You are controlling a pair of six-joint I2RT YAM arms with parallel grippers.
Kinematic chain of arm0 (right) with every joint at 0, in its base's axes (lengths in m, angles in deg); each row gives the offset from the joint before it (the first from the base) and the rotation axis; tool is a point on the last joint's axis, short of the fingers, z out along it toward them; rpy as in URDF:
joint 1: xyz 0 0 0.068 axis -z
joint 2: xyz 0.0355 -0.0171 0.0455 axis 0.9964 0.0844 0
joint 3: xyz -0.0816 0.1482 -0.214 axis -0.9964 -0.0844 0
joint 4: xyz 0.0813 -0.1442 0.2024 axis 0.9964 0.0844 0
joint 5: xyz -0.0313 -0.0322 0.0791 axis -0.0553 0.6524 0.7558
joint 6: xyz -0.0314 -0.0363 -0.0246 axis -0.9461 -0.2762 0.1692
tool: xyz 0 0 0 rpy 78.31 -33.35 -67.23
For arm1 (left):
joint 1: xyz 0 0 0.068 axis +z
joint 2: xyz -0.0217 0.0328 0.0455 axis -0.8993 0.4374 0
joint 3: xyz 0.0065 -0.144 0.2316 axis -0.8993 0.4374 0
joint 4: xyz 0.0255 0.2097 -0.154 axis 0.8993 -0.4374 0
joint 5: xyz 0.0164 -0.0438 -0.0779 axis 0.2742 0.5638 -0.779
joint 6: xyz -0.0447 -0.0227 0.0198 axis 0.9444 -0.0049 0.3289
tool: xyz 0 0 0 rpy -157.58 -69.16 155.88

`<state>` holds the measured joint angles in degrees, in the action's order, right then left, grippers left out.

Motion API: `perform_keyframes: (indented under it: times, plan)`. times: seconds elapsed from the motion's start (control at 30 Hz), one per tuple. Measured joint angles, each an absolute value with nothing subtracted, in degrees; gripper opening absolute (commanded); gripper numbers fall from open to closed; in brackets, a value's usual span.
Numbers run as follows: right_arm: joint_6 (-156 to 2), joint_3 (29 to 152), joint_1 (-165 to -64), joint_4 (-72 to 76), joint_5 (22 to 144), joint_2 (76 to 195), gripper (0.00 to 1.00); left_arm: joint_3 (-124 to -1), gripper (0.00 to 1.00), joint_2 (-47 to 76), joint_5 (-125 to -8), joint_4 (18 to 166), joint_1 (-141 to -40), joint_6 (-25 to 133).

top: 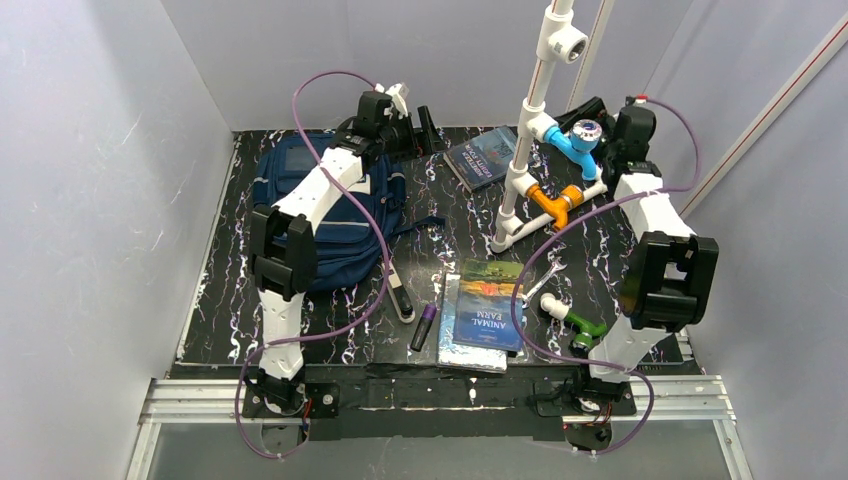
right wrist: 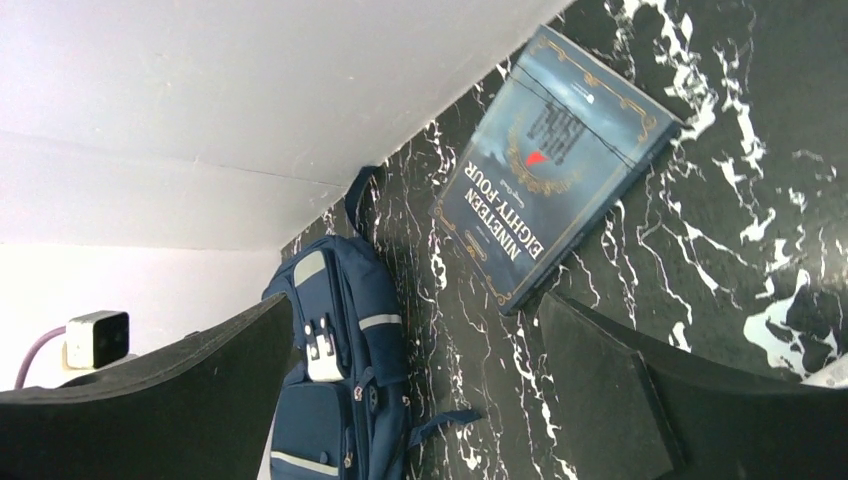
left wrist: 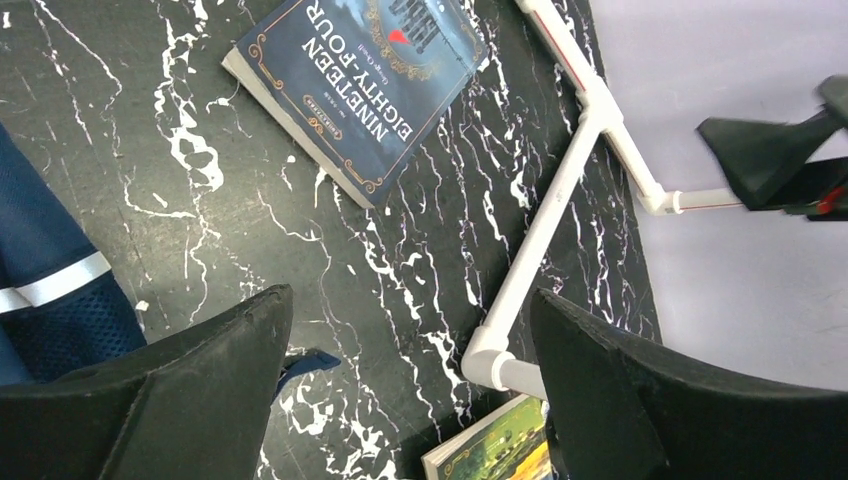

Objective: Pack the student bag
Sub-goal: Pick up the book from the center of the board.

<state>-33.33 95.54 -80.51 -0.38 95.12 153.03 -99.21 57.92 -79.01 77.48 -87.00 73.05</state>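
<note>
The navy student bag (top: 335, 215) lies flat on the left of the black marble table, partly under my left arm. It also shows in the right wrist view (right wrist: 335, 370) and at the left edge of the left wrist view (left wrist: 40, 260). My left gripper (left wrist: 410, 330) is open and empty, held above the bare table between the bag and the "Nineteen Eighty-Four" book (left wrist: 360, 80). My right gripper (right wrist: 415, 330) is open and empty at the back right, facing that book (right wrist: 550, 160) and the bag. In the top view the left gripper (top: 425, 128) and the right gripper (top: 592, 112) are both near the back wall.
A white PVC pipe frame (top: 530, 150) with blue and orange fittings stands at the back centre-right. An "Animal Farm" book (top: 490, 305) lies on a silver sheet near the front. Near it lie a purple marker (top: 423, 327), a grey-white item (top: 400, 296), a wrench (top: 542, 280) and a green fitting (top: 585, 328).
</note>
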Motion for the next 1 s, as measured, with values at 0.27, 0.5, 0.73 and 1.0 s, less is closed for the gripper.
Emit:
perform_keyframes:
  times: [0.27, 0.5, 0.73, 1.0]
  plan:
    - [-30.0, 88.4, -79.3, -10.8, 96.4, 155.2, 1.0, -101.1, 0.85, 61.3, -79.1, 86.8, -86.7, 75.2]
    - [-28.1, 85.7, -79.2, -25.4, 99.7, 161.7, 1.0, -118.3, 0.84, 78.3, -78.0, 92.9, -86.3, 76.7]
    - [-28.7, 85.6, -80.0, -25.8, 100.9, 161.8, 1.0, -122.8, 0.85, 88.3, -75.8, 92.3, -86.3, 77.7]
    - [-24.0, 74.0, -80.6, -32.6, 94.2, 154.1, 1.0, -120.7, 0.85, 88.0, -74.4, 95.4, -86.2, 80.2]
